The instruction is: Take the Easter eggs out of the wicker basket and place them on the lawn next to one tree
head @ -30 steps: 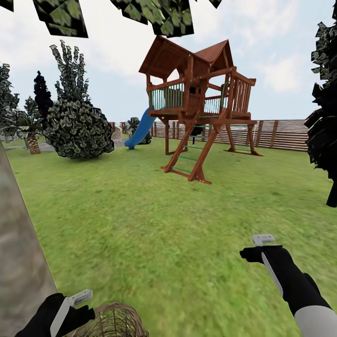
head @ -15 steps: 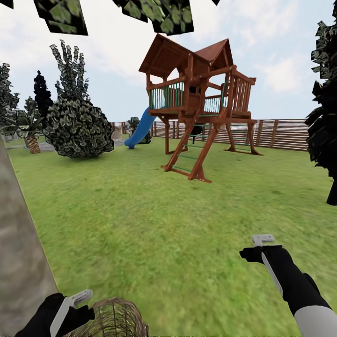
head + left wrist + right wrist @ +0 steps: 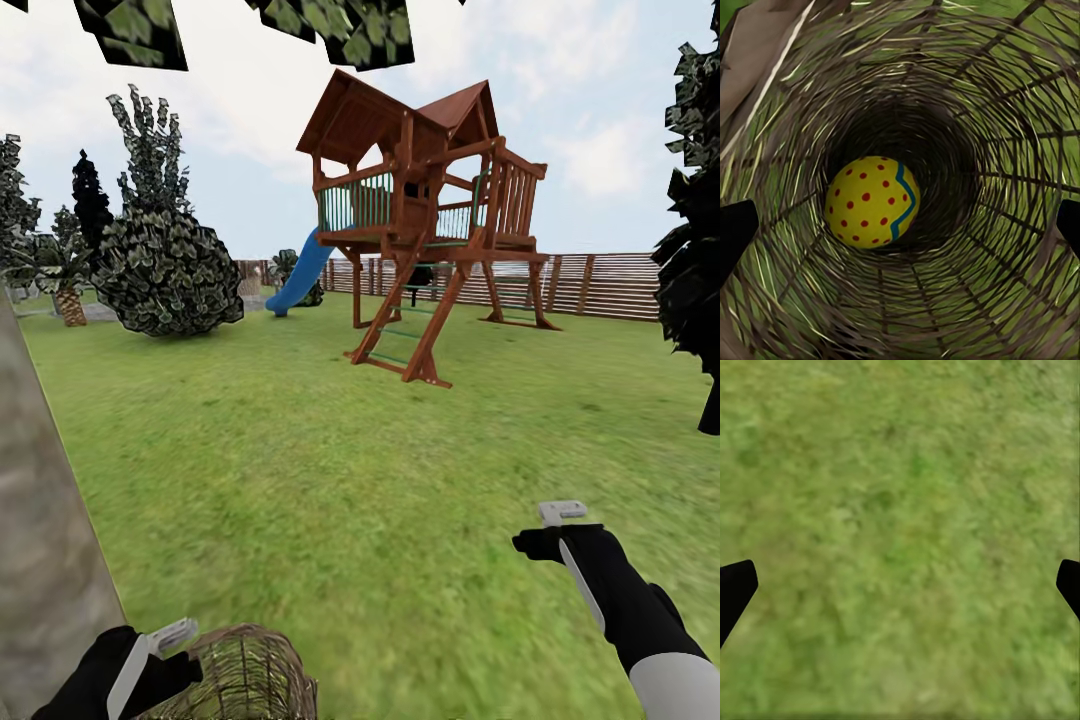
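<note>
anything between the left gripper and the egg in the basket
Nothing visible blocks it. In the left wrist view the yellow egg with red dots and a blue zigzag lies deep in the brown woven wicker basket, straight ahead between the left gripper's spread fingertips.

Your right end effector [image 3: 900, 589] hangs over bare lawn [image 3: 900, 510], its two dark fingertips [image 3: 735, 589] spread wide apart at opposite edges, with blurry green grass between them.

One Easter egg [image 3: 872, 202], yellow with red dots, is sitting inside one wicker basket [image 3: 245, 680]. Two grippers are showing: the left gripper [image 3: 172, 637] and the right gripper [image 3: 560, 514]. One wooden play tower [image 3: 420, 220] with one blue slide [image 3: 300, 275] is standing on the lawn [image 3: 330, 480].
</note>
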